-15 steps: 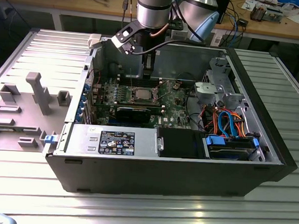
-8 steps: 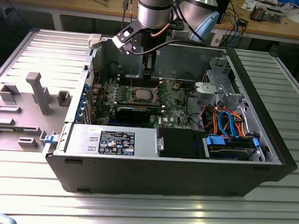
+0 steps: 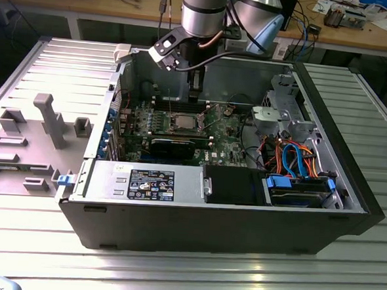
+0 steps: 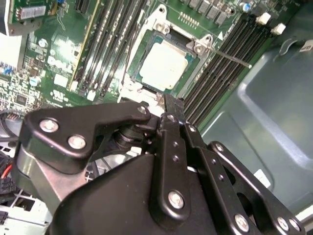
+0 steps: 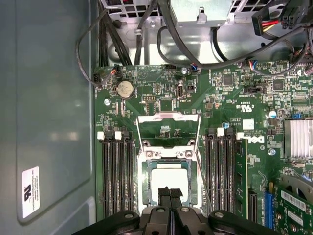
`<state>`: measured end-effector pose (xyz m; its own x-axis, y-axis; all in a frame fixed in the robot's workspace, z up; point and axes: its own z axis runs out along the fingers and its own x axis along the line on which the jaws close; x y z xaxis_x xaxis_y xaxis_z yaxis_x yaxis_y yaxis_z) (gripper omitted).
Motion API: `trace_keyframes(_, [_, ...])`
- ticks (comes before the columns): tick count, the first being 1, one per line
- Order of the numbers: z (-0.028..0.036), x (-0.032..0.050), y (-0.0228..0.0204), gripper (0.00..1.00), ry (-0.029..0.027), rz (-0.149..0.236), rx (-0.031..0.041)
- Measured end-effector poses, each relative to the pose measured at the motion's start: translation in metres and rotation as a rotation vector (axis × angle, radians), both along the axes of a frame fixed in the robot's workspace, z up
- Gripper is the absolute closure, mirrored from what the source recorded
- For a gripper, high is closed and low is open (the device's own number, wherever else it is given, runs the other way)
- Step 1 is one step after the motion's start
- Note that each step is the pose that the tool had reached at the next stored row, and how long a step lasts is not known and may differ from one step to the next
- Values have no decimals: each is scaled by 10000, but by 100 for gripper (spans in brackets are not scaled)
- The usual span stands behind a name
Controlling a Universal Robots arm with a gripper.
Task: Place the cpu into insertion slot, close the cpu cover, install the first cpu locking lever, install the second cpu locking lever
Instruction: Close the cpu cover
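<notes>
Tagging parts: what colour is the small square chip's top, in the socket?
Dull silver-grey; the small square metal chip shows best in the second wrist view.

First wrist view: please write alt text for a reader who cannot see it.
The cpu sits in the insertion slot of a green motherboard, with the cpu cover open beside it. The black gripper, shut, hangs over the cpu.

Ribbed metal table before a cluttered wooden bench.
</notes>
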<state>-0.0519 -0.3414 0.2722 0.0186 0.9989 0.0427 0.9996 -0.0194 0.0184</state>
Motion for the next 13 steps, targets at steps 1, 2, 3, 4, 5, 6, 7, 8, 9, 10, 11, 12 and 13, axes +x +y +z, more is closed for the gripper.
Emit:
trace_keyframes(1, [-1,6,0,89,-1,1,1])
trace_keyframes(2, [-1,28,4,89,0,-6,-35])
trace_keyframes(3, [-1,37,3,89,0,-11,-48])
trace_keyframes(4, [-2,53,3,89,0,-19,-56])
trace_keyframes(5, [-2,79,3,89,1,-23,-57])
trace_keyframes(6, [-3,109,3,89,1,-25,-57])
trace_keyframes(7, [-4,128,3,89,0,-28,-57])
trace_keyframes(8, [-5,146,3,89,0,-34,-56])
trace_keyframes(9, [-5,176,3,89,1,-42,-58])
trace_keyframes(10, [-6,216,3,89,1,-43,-59])
trace_keyframes(11, [-9,275,3,89,-1,-44,-61])
trace_keyframes(12, [-10,307,3,89,0,-43,-68])
trace_keyframes(13, [-10,328,3,89,1,-41,-74])
